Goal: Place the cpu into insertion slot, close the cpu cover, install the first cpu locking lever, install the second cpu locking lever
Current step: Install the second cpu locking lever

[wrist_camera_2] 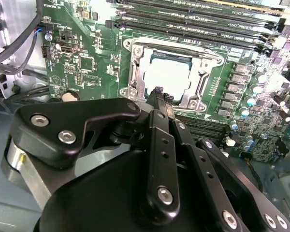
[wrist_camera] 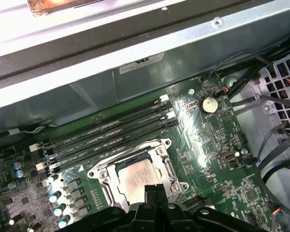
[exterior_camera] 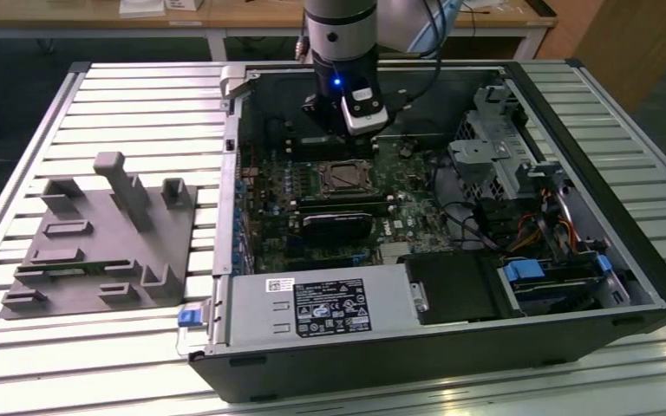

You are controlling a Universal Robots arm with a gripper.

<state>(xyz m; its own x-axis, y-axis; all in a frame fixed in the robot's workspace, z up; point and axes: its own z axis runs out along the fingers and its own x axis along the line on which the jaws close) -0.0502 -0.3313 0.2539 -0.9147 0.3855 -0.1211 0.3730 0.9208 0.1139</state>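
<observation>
The closed, empty claw (wrist_camera_2: pixel 158 92) hung just above the socket (wrist_camera_2: pixel 171 72), where the chip (wrist_camera_2: pixel 166 72) already sat under its cover (wrist_camera_2: pixel 135 72).

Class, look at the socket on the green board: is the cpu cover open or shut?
Shut: in both wrist views the cpu cover lies flat around the cpu, which shows through its window.

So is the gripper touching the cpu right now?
Cannot tell. In both wrist views the gripper tip overlaps the edge of the cpu seated under the cpu cover, but neither shows plain contact or a gap.
</observation>
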